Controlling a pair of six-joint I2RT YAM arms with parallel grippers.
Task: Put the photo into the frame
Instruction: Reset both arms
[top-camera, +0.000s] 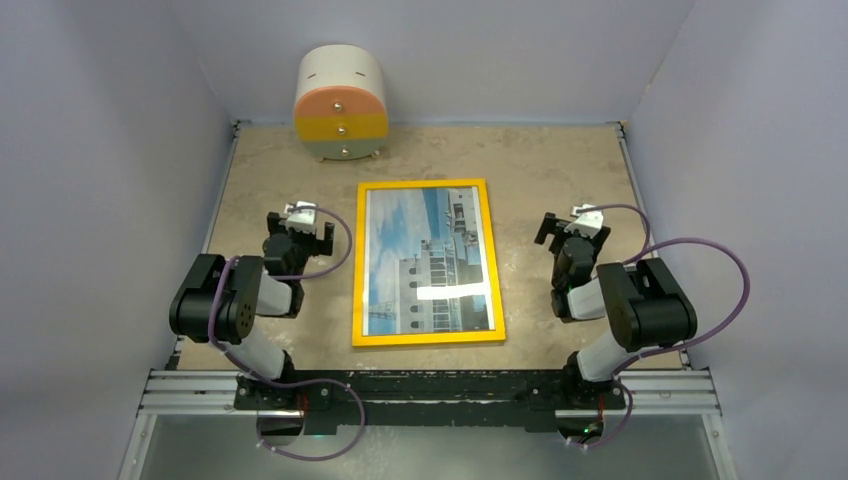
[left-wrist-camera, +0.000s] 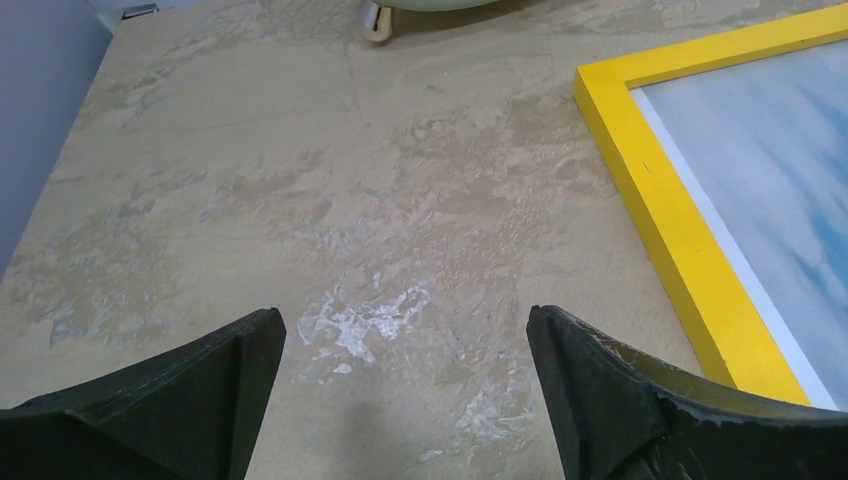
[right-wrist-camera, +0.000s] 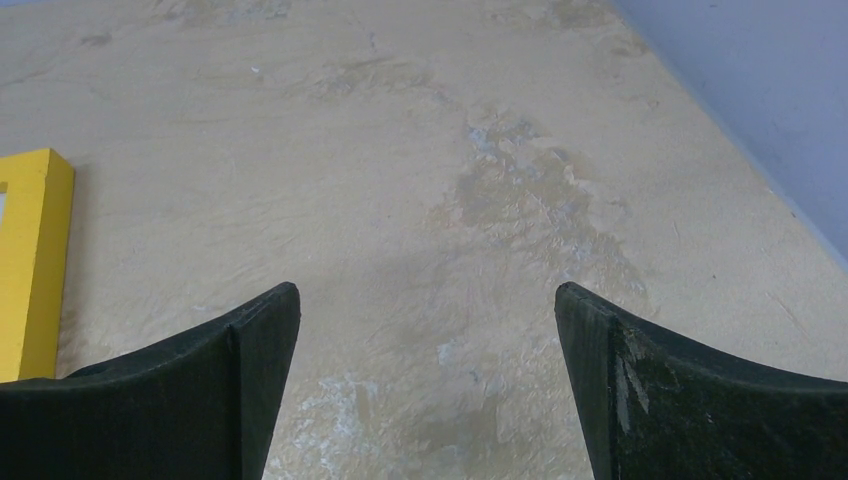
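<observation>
Flat at the middle of the table (top-camera: 280, 170): the frame (top-camera: 360, 265), yellow face up, long sides running 12 to 6 o'clock. Inside its border, the photo (top-camera: 425, 260), sky and white building showing, with a glare streak across the lower half.

At 9 o'clock of the frame, well apart from it: left gripper (left-wrist-camera: 405, 330), jaws spread wide over bare tabletop, touching neither frame nor photo. At 3 o'clock, likewise apart: right gripper (right-wrist-camera: 425, 305), jaws spread wide over bare tabletop, with only a yellow corner at the left edge of its wrist view.

At 11 o'clock of the frame, against the back wall: a round drawer cabinet (top-camera: 340, 103) in orange, yellow and pale green bands, clear of both arms.
</observation>
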